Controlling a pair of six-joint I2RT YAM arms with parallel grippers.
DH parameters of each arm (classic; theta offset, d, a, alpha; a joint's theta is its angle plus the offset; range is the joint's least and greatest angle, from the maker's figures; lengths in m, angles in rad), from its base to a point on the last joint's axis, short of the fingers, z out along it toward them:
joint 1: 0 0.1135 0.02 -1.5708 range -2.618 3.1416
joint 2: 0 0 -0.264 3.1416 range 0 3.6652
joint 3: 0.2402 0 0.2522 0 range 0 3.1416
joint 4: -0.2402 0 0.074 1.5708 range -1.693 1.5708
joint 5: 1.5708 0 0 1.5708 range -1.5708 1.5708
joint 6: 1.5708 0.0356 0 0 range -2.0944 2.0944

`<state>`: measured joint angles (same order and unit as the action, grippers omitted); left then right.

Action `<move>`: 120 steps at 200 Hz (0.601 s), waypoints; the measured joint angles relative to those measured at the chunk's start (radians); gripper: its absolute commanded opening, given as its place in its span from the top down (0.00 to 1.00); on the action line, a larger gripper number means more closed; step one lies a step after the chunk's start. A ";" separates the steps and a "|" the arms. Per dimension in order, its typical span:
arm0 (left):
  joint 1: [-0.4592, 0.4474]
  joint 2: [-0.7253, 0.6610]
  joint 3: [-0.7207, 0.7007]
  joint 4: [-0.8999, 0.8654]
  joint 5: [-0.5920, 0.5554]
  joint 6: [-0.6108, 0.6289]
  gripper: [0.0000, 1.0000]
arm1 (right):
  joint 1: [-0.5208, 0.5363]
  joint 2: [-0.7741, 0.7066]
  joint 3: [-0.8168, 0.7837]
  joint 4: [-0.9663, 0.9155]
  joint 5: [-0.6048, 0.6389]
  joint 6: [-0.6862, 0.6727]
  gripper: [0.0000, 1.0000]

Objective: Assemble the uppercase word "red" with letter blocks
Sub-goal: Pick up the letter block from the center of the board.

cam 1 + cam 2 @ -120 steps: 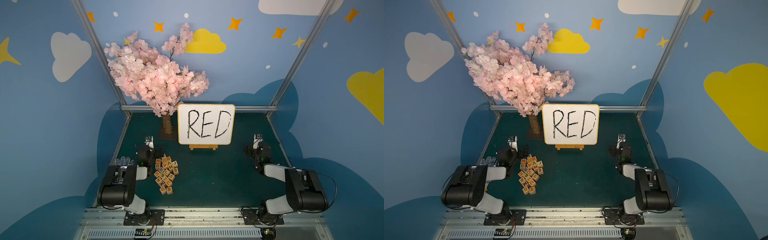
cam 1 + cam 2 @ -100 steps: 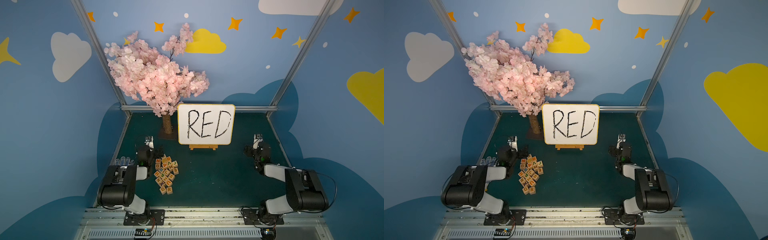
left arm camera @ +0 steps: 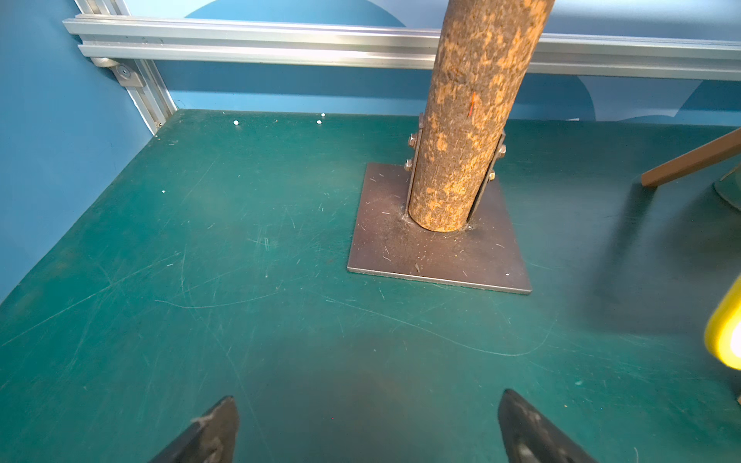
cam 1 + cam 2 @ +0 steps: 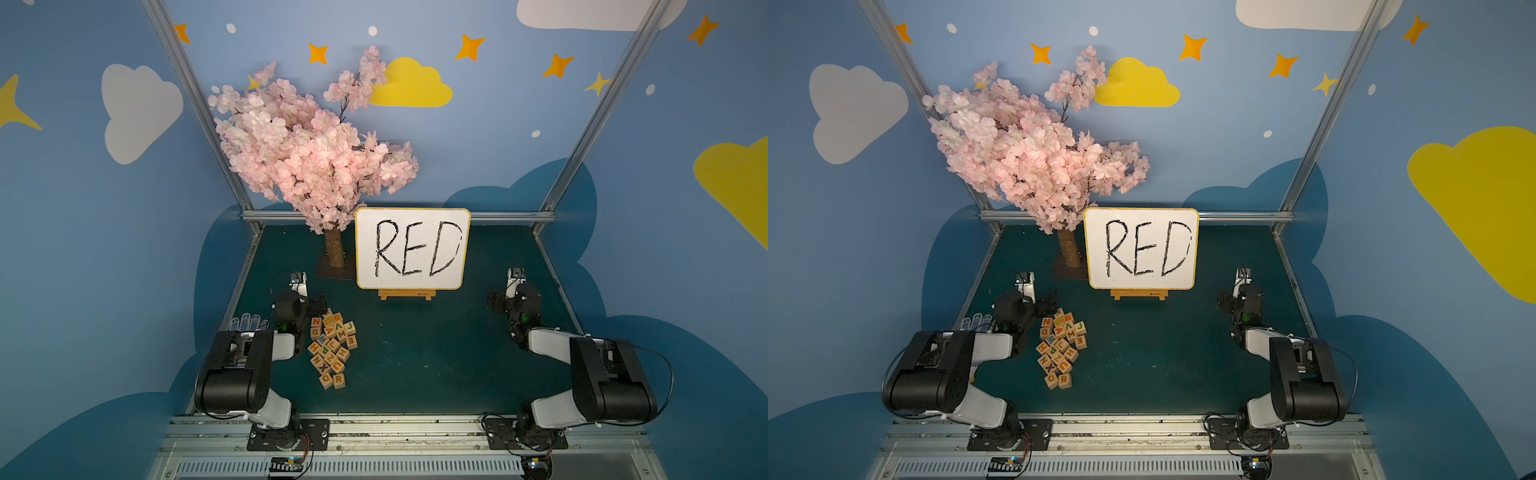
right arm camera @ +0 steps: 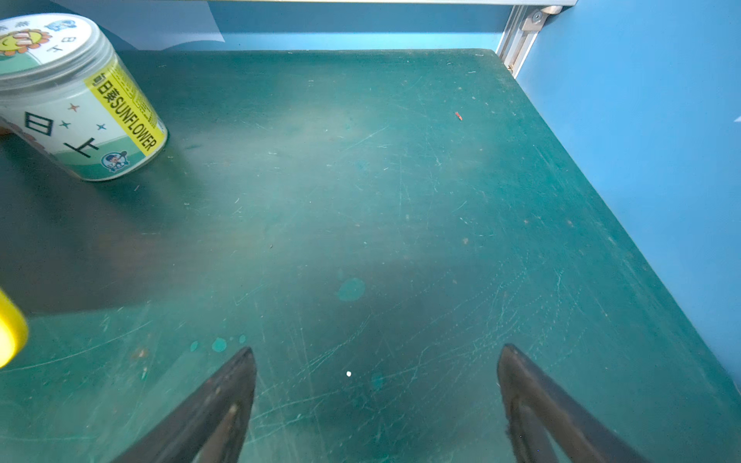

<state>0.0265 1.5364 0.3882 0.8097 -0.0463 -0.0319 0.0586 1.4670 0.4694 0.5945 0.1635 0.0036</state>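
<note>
The letter blocks (image 4: 332,349) (image 4: 1061,351) lie in a loose heap on the green table, left of centre. An orange R block (image 4: 339,379) sits at the heap's near end, and a D block at the heap's left edge. An E block (image 4: 351,341) sits on its right edge. They lie apart, so no block-built word "red" shows. My left gripper (image 4: 319,301) (image 3: 369,401) hovers open just beyond the heap's far end, over bare table. My right gripper (image 4: 496,301) (image 5: 377,348) is open and empty at the far right.
A yellow-rimmed whiteboard (image 4: 412,248) with handwritten RED stands on an easel at the back centre. Left of it, the blossom tree's trunk (image 3: 465,120) rises from a metal base plate (image 3: 437,256). A labelled jar (image 5: 76,100) stands behind the board. Blue walls close in on both sides.
</note>
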 measured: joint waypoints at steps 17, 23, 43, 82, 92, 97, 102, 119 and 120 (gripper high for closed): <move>0.004 0.000 0.000 0.000 0.008 -0.001 0.01 | 0.000 0.000 0.000 0.000 -0.002 0.000 0.07; 0.006 0.000 0.000 0.000 0.010 -0.001 0.01 | 0.000 0.000 0.000 0.000 -0.003 0.000 0.07; 0.007 0.000 0.000 0.000 0.013 -0.002 0.05 | 0.000 0.000 0.000 0.000 -0.005 0.000 0.09; 0.007 -0.003 0.003 -0.006 0.034 0.006 0.22 | 0.003 -0.001 0.000 -0.001 0.002 0.002 0.19; 0.006 -0.023 0.024 -0.070 0.045 0.009 0.25 | 0.007 -0.006 0.000 -0.008 0.013 0.000 0.21; 0.003 -0.039 0.043 -0.116 0.044 0.014 0.25 | 0.010 -0.009 0.000 -0.009 0.019 0.001 0.21; -0.002 -0.060 0.065 -0.164 0.038 0.014 0.25 | 0.013 -0.011 0.000 -0.009 0.025 0.000 0.21; -0.026 -0.167 0.130 -0.270 -0.014 -0.002 0.26 | 0.028 -0.016 -0.002 -0.009 0.040 -0.002 0.21; -0.028 -0.177 0.135 -0.276 -0.018 -0.003 0.26 | 0.029 -0.016 -0.002 -0.009 0.040 -0.002 0.21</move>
<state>-0.0017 1.3598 0.5232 0.5339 -0.0643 -0.0349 0.0872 1.4506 0.4671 0.5858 0.2035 0.0021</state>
